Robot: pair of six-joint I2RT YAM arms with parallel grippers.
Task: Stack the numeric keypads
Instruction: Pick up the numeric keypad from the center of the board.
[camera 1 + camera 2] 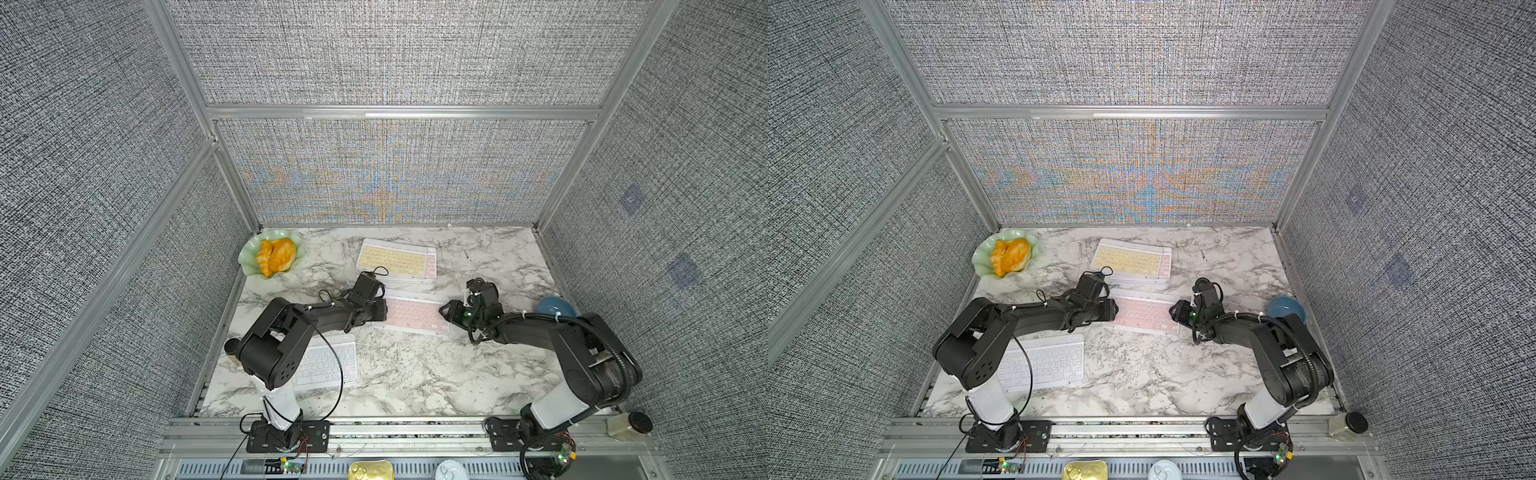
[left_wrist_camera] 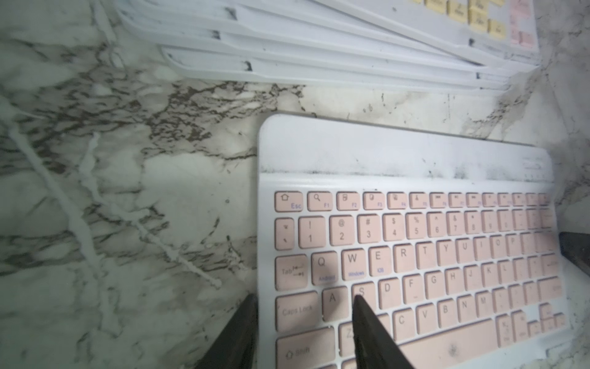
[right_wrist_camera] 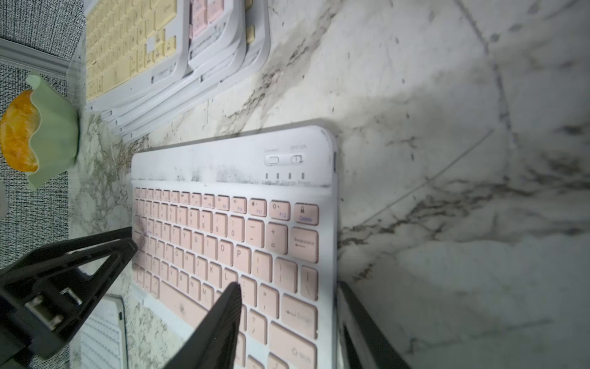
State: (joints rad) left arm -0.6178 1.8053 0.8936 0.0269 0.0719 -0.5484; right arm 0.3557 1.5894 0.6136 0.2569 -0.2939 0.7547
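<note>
Left arm point(image 1: 286, 332) and right arm point(image 1: 577, 349): matte black, white lower links. Loose black cables point(image 1: 342, 376), white zip ties point(image 1: 557, 318), green LEDs point(image 1: 468, 313).

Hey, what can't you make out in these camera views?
Stack count: lower keypads hidden under the yellow one in both top views.
White keypad: partly covered by the left arm in both top views.
Right gripper: grip on pink keypad unclear; fingers blurred, right wrist view.

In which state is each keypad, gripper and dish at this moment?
pink keypad: apart from the stack, one end in each gripper's jaws
keypad stack: uneven, edges fanned
white keypad: lying alone, unstacked
left gripper: open, astride pink keypad's left end
right gripper: astride pink keypad's end, grip unclear
green dish: holds pastry
</note>
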